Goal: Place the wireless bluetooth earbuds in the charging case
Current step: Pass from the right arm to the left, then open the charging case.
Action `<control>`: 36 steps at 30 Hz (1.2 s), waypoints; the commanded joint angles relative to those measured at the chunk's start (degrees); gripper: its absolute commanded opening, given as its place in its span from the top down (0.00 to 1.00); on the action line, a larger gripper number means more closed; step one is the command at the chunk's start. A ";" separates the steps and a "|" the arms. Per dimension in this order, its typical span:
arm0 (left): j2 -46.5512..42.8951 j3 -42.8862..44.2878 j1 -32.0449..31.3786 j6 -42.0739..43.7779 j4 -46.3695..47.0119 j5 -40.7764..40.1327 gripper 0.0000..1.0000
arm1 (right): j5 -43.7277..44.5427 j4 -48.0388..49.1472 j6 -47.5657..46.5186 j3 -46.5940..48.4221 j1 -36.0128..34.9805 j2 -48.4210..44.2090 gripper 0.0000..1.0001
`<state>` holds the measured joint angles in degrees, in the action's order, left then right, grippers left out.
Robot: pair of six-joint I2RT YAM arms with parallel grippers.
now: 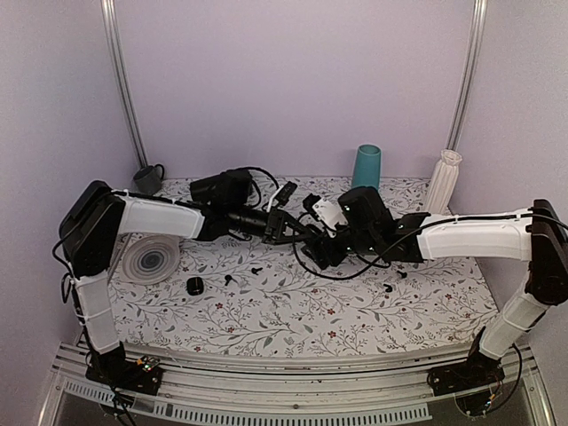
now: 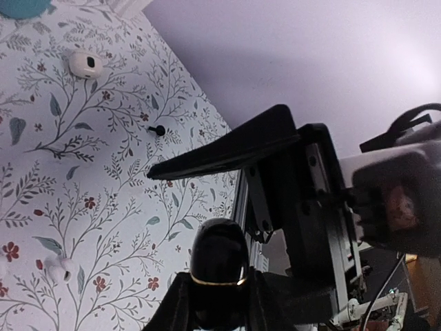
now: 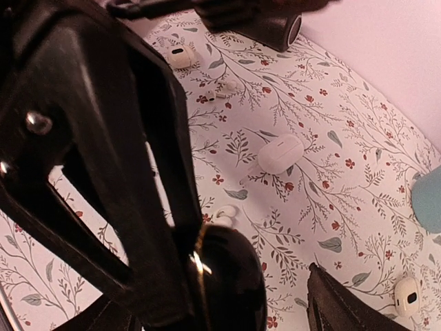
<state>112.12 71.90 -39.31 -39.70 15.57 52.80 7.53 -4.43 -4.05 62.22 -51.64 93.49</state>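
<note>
Inspector: Surface, room?
Operator: I note floral tablecloth [image 1: 293, 311], lilac walls [image 1: 293, 80]; earbuds [image 2: 86, 64] loose, upper left.
Inspector: Obscured?
Operator: Left gripper [image 2: 217, 307] clamps black charging case [image 2: 219, 258], bottom centre; right gripper [image 3: 219, 307] spread around it; case's base cropped.

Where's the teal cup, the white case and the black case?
teal cup [image 1: 366, 167]: top view, its side.
white case [image 3: 280, 153]: right wrist view, its top.
black case [image 2: 219, 252]: left wrist view, above its gold band.

The black charging case [image 2: 219, 265] is glossy plastic with a thin gold-looking seam — the desk [image 2: 83, 172] behind it looks matt, flower-printed; a white case [image 3: 280, 153] beyond it is smooth.
</note>
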 commanded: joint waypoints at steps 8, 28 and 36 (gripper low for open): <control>-11.52 -5.11 2.88 5.43 13.36 -3.48 1.00 | -17.96 8.59 12.48 -7.24 5.07 -14.03 0.15; -22.29 -11.34 -0.72 19.40 20.26 -3.98 1.00 | -35.47 19.05 27.51 -1.60 7.42 -14.84 0.17; -22.38 -11.43 -1.54 18.89 22.48 -1.06 1.00 | -34.73 18.47 27.57 -0.79 7.56 -13.63 0.18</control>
<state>90.56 60.93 -39.81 -21.45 35.03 49.52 -26.74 13.30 22.98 59.79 -44.45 78.89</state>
